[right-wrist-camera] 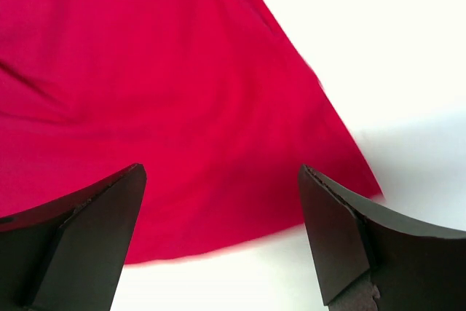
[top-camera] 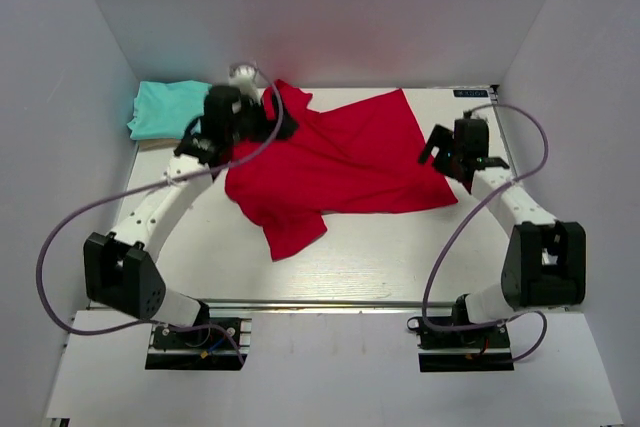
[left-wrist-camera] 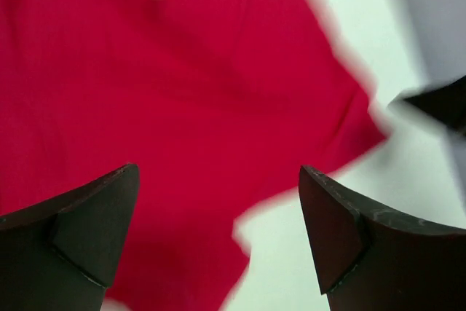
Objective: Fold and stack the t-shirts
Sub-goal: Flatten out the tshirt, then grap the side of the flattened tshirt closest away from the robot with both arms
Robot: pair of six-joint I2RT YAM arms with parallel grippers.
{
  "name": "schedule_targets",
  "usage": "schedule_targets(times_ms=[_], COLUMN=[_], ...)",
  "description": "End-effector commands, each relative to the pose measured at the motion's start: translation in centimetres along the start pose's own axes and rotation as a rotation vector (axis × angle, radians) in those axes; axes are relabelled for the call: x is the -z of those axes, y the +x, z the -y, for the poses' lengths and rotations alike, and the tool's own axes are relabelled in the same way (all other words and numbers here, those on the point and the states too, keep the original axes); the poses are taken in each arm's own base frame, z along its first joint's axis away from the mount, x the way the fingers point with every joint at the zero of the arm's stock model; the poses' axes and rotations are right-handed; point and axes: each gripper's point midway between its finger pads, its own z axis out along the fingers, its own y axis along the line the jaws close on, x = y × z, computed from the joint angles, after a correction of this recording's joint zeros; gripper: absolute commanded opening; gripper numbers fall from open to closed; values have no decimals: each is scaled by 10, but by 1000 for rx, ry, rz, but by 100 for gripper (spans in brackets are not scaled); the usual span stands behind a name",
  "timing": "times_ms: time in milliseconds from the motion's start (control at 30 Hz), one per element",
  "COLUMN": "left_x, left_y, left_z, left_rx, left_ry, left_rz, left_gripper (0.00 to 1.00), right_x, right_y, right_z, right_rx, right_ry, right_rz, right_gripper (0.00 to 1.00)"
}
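White table (top-camera: 400, 247); teal t-shirt (top-camera: 165, 107) overhead only

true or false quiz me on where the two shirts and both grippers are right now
1. The teal t-shirt lies folded at the far left corner of the table. True.
2. The red t-shirt is neatly folded. False: it lies spread out and rumpled in the middle of the table.
3. The left gripper and the right gripper are both open and hold nothing. True.
4. The right gripper hangs over the teal t-shirt. False: it is over the red t-shirt's right corner.
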Motion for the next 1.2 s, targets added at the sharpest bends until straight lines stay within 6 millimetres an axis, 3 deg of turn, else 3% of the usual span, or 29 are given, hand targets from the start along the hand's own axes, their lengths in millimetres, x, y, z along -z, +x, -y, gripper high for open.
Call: schedule_targets(times_ms=[0,67,133,167,200,267,367,567,633,800,1000,1133,1167], left_x=[27,64,87,104,114,134,147,128,123,114,93,89,89], left_y=[146,197,230,262,262,283,295,313,318,329,342,350,347], left_z=[-43,-39,-32,-36,-30,-31,-35,-27,-33,-45,-52,-57,-58], left_rx=[105,149,188,212,220,237,215,184,156,114,67,29,25], left_ry=[-203,-230,-224,-229,-201,-219,-234,-172,-200,-253,-275,-294,-303], left_rz=[-397,-515,-569,-636,-615,-661,-679,-708,-720,-744,-768,-803,-802], left_gripper=[100,100,100,100,100,100,95,81,75,74,55,33,13], right_x=[26,29,37,39,41,43,39,27,26,21,19,20,20], right_y=[-6,-1,2,4,4,9,22,46,46,55,64,72,76], right_z=[21,36,43,51,52,58,62,70,72,75,76,80,82], right_rx=[-111,-123,-122,-120,-118,-112,-113,-134,-136,-134,-128,-125,-122], right_ry=[88,144,165,198,201,217,223,234,239,243,220,226,231], right_rz=[90,101,114,118,122,108,69,0,-2,-39,-80,-97,-105], right_gripper=[90,90,90,90,90,90,90,90,90,90,90,90,90])
